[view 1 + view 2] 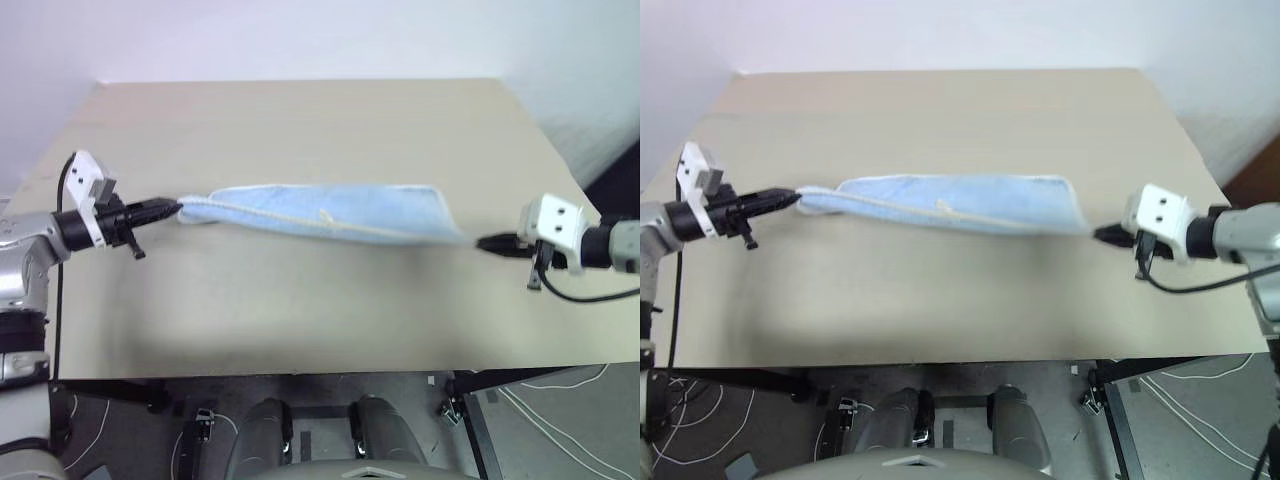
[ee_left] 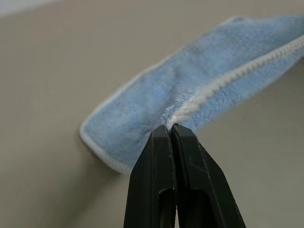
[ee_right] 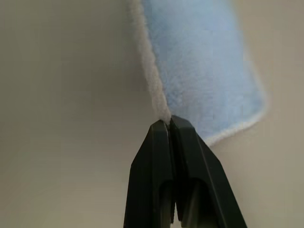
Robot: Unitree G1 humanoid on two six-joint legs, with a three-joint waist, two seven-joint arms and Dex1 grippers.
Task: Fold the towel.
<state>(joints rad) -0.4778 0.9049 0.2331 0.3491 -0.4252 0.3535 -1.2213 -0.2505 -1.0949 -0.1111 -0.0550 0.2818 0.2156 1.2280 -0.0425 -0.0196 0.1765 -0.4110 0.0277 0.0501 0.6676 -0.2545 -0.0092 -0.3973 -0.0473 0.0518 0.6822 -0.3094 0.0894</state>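
From the head camera you see one towel [image 1: 330,212], a small light blue terry cloth with white stitched edging, stretched out long and narrow above the middle of the single beige flat-topped desk [image 1: 300,120]. It looks doubled along its length, with a white edge running across it. Your left gripper [image 1: 172,209], with black fingers on a white wrist block, sits at the towel's left end; your right gripper [image 1: 484,242] sits at the towel's right end. That makes two grippers, one per end, and the cloth spans the gap between them.

In the left wrist view, the left gripper's jaws are clenched on the towel's white stitched edge where the cloth bunches into a fold. The rest of the towel fans away from the fingers [image 2: 154,161] over the desk.

In the right wrist view, the right gripper's jaws are likewise pinched tight on the towel's white edging at a corner, with the blue cloth extending away from them.
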